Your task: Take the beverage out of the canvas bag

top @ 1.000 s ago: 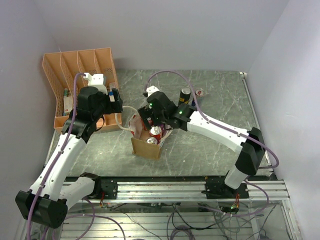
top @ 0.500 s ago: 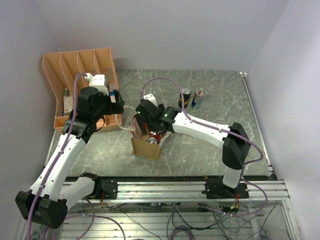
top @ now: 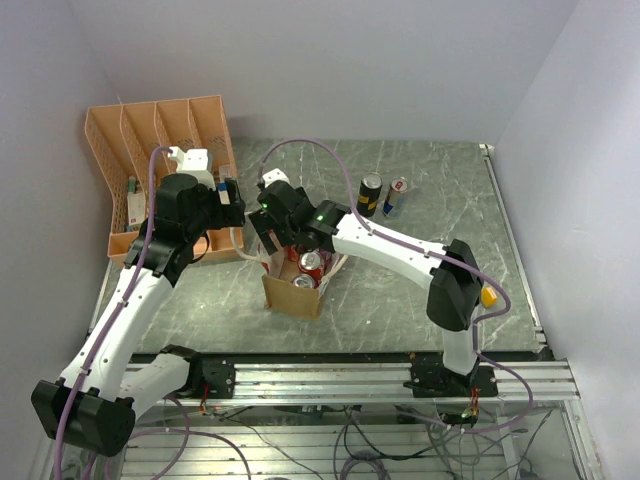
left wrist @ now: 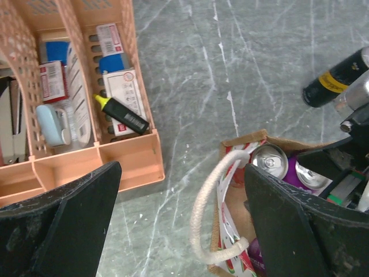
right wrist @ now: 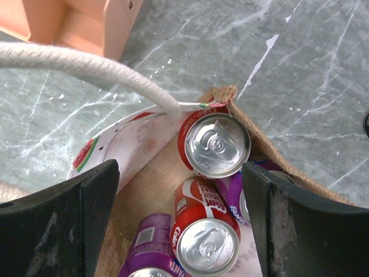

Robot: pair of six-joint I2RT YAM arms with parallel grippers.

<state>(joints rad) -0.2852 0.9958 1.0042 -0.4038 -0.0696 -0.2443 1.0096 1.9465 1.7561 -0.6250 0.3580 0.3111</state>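
The tan canvas bag (top: 290, 293) stands open in front of the orange rack, with a cream rope handle (left wrist: 211, 196). It holds several cans: an upright red can (right wrist: 218, 144), a red Coca-Cola can (right wrist: 207, 234) and purple Fanta cans (right wrist: 143, 245). My right gripper (right wrist: 181, 225) is open and empty. It hangs right above the bag's mouth, at its left side in the top view (top: 272, 235), with the red cans below its jaws. My left gripper (left wrist: 181, 231) is open and empty, above the table left of the bag (top: 232, 200), with the rope handle beyond and below its jaws.
The orange slotted file rack (top: 160, 150) with boxes and a marker stands at the back left, close to the left gripper. A black-and-yellow can (top: 370, 195) and a blue-and-silver can (top: 396, 197) stand on the table behind and right of the bag.
My right arm has moved slightly left, its gripper still above the bag's mouth. The left arm has not moved.
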